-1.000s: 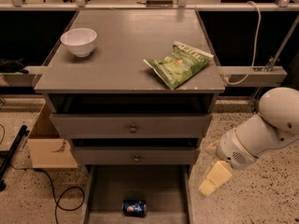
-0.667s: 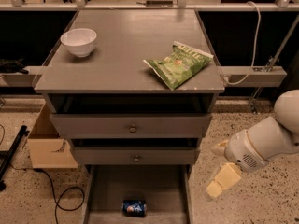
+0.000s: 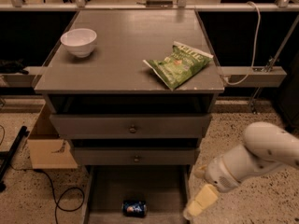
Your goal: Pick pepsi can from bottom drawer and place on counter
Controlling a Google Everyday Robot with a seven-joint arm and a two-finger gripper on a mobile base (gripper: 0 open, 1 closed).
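The pepsi can [image 3: 134, 208] lies on its side on the floor of the open bottom drawer [image 3: 140, 185], near the drawer's front. It is blue with silver ends. My gripper [image 3: 199, 203] hangs at the drawer's right side, to the right of the can and apart from it, at the end of the white arm [image 3: 261, 155] that reaches in from the right. The counter [image 3: 126, 55] is the grey top of the cabinet, well above both.
A white bowl [image 3: 78, 41] stands at the counter's back left and a green chip bag [image 3: 180, 63] lies at its right. The two knobbed upper drawers [image 3: 133, 127] are slightly open above the bottom drawer. A cardboard box [image 3: 49, 146] and cables [image 3: 60, 197] sit left of the cabinet.
The arm has dropped lower, and the gripper has moved down and left to the bottom drawer's right side. The can has not moved.
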